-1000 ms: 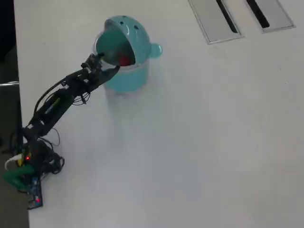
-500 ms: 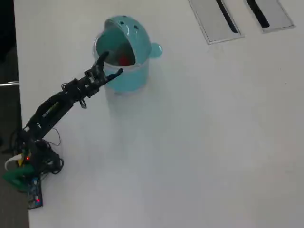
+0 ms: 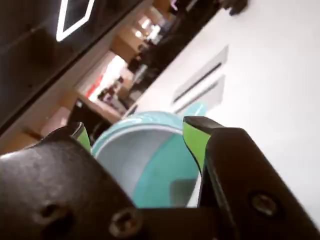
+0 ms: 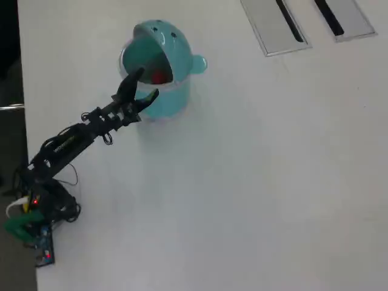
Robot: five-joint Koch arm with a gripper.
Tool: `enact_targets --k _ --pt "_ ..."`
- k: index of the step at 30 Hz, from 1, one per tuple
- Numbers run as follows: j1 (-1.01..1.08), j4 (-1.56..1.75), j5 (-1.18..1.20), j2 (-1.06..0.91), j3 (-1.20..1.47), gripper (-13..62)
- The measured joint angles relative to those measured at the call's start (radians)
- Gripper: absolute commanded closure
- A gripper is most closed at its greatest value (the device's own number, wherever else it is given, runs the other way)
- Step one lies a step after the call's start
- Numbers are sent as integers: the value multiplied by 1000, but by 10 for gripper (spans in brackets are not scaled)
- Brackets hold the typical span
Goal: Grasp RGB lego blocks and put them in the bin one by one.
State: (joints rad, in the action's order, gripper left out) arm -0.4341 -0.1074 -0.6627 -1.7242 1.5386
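the teal bin [image 4: 159, 91] stands near the table's [image 4: 254, 182] upper left in the overhead view, domed lid tipped back, side knob [image 4: 199, 62] to its right. a red block [image 4: 159, 76] shows dimly inside; other blocks are hidden. the gripper [image 4: 145, 84] hangs at the rim, jaws apart and empty.

The claw [image 4: 145, 83] is still at the bin's [image 4: 163, 100] mouth, its jaws still spread.

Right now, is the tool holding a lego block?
No, in the wrist view the tool stands open with nothing between its green-tipped jaws, only the teal bin beyond them.
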Motion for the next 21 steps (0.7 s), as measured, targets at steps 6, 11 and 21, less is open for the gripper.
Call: enact_targets --k 6,11,21 --pt "26 158 115 -21 121 156" --pt "58 242 173 -58 244 156" --pt "106 414 268 -201 518 157"
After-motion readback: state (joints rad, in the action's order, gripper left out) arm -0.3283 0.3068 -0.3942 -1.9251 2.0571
